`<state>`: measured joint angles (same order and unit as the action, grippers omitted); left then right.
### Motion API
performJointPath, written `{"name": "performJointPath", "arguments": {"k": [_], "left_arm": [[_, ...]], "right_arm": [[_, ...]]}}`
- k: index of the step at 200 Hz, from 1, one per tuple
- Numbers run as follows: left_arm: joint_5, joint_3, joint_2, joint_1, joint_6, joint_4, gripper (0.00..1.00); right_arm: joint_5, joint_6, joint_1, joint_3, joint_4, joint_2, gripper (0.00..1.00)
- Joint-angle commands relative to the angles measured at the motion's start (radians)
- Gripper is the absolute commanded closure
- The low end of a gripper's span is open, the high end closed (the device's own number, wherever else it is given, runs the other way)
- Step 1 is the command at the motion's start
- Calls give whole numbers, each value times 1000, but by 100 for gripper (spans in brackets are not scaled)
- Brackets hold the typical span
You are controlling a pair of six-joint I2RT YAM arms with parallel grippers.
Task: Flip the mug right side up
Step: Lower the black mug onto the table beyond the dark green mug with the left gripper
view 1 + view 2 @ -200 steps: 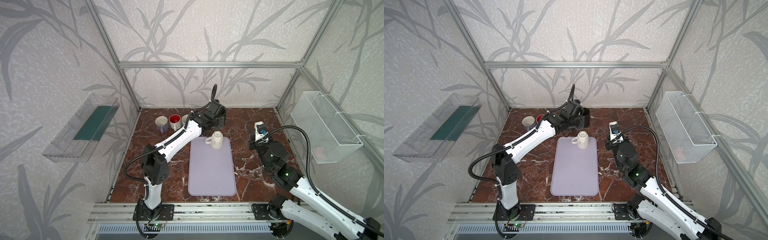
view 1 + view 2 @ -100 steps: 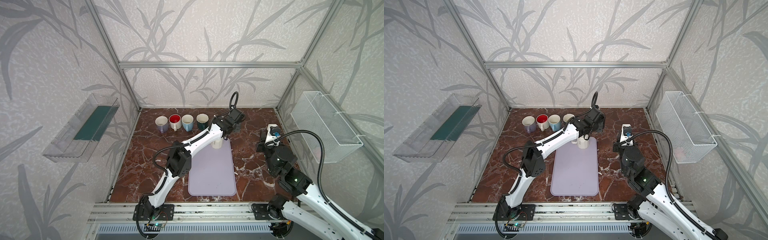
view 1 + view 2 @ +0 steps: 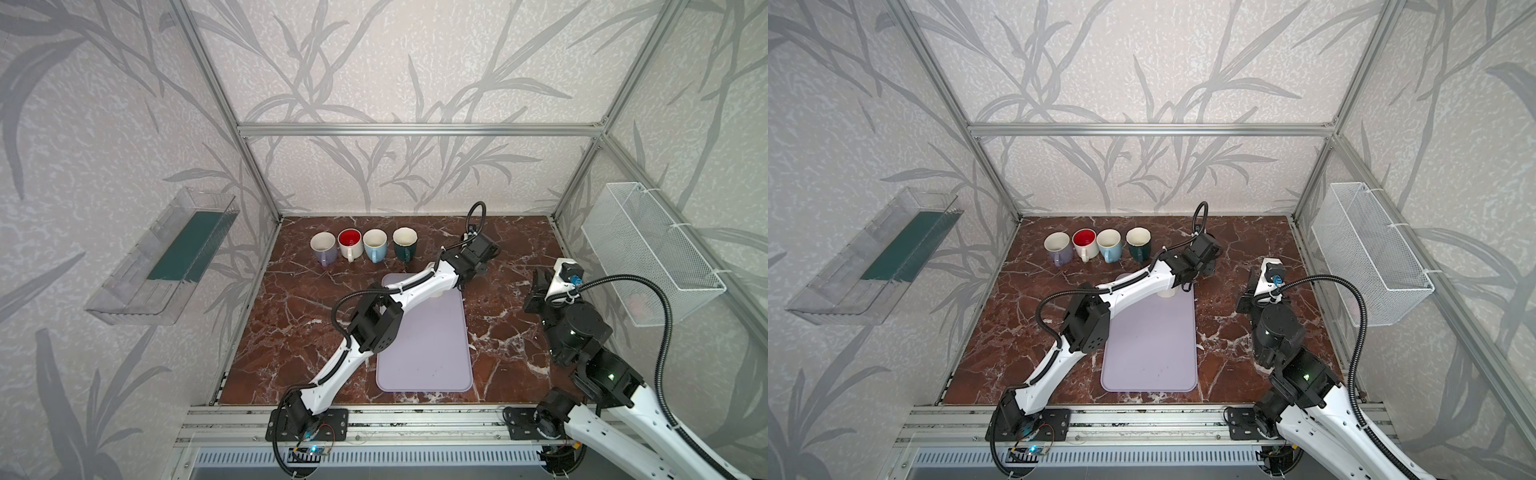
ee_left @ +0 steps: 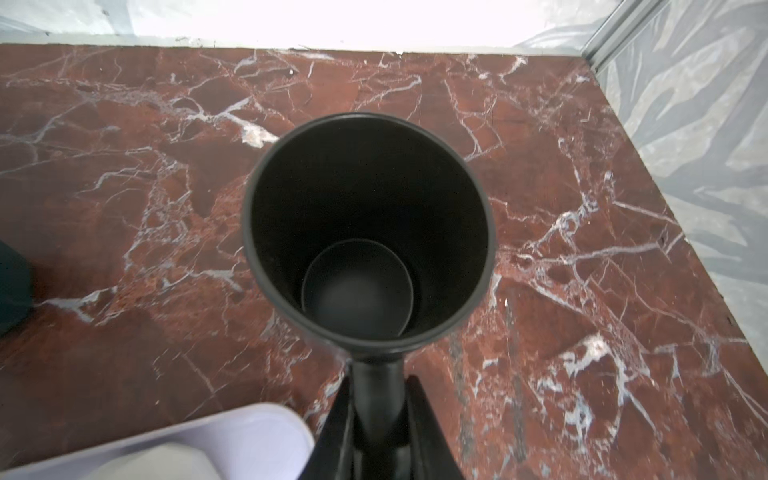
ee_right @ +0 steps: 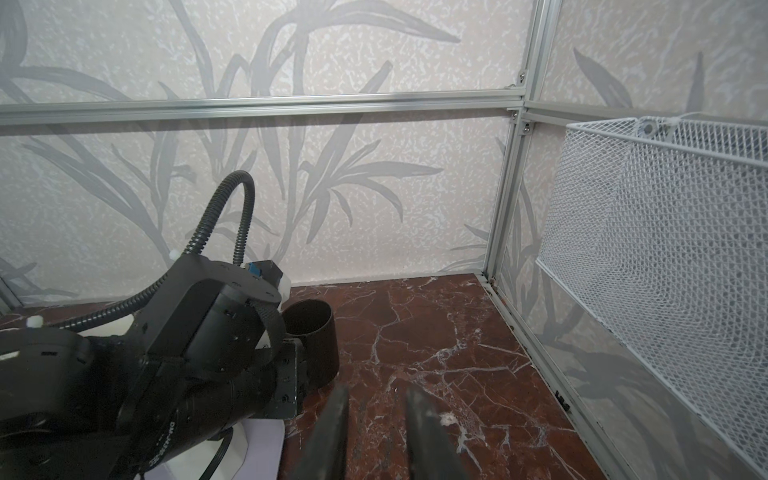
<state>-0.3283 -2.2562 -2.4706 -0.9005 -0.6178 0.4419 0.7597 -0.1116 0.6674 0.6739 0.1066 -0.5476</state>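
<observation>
While the left jaws are clamping the handle of the matte black mug (image 4: 370, 232), it is standing upright, mouth up, over the red marble worktop (image 4: 582, 249) just beyond a corner of the lilac rectangular mat (image 4: 249, 432); the right jaws are hovering apart, narrowly parted and empty.

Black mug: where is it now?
In the left wrist view the black mug is mouth-up, handle pinched in the left claw, above the marble table just beyond the back right corner of the lilac mat, right of the row of four mugs.
</observation>
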Motion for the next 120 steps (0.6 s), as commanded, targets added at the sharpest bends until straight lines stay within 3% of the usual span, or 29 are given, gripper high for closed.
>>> {"name": "performJointPath", "arguments": {"k": [1, 120], "left_arm": [[-83, -66, -16, -6, -21, -120, 100], [-149, -25, -75, -6, 1, -277, 100]], "right_arm": [[8, 13, -5, 27, 25, 17, 74], [-43, -14, -4, 28, 71, 33, 73]]}}
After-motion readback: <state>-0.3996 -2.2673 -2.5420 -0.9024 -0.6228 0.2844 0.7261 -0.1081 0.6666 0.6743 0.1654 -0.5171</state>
